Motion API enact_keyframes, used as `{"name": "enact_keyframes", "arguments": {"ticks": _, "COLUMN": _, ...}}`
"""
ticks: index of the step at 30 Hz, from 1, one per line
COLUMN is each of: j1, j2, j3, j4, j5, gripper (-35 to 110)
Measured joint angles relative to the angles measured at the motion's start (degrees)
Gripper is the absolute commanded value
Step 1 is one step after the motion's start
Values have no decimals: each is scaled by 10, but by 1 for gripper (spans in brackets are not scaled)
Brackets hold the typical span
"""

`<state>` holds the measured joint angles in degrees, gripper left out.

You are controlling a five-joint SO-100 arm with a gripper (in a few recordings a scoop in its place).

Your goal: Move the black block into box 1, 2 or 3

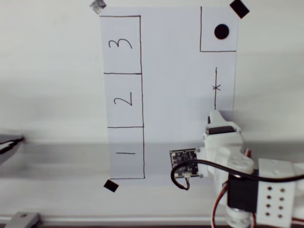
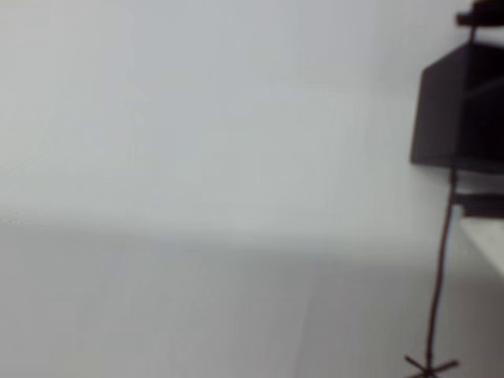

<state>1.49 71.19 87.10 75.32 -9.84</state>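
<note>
The black block [image 2: 458, 106] shows at the right edge of the wrist view as a matte cube at the end of a pen line, just above a white finger [image 2: 487, 244]. Whether the jaws press on it is unclear. In the overhead view my white gripper [image 1: 216, 116] points up the sheet at the lower end of that pen line and covers the block. Box 1 [image 1: 126, 153], box 2 [image 1: 123, 100] and box 3 [image 1: 120, 44] form a column along the paper's left side, well left of the gripper.
A square outline with a solid black dot [image 1: 221, 31] fills the paper's top right corner. A pen cross [image 1: 216, 87] marks the line above the gripper. Black tape squares [image 1: 110, 185] hold the sheet's corners. My arm and cable [image 1: 247, 185] occupy the lower right.
</note>
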Motion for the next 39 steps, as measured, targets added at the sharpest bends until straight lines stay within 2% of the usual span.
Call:
{"name": "enact_keyframes", "arguments": {"ticks": 22, "j1": 14, "j2": -10, "j3": 0, "j4": -11, "j5": -7, "gripper": 17}}
{"name": "enact_keyframes", "arguments": {"ticks": 25, "j1": 11, "j2": -10, "j3": 10, "j4": -22, "j5": -7, "gripper": 11}}
{"name": "enact_keyframes", "arguments": {"ticks": 27, "j1": 10, "j2": -10, "j3": 11, "j4": -19, "j5": -7, "gripper": 0}}
{"name": "enact_keyframes", "arguments": {"ticks": 39, "j1": 10, "j2": -10, "j3": 11, "j4": -20, "j5": 4, "gripper": 0}}
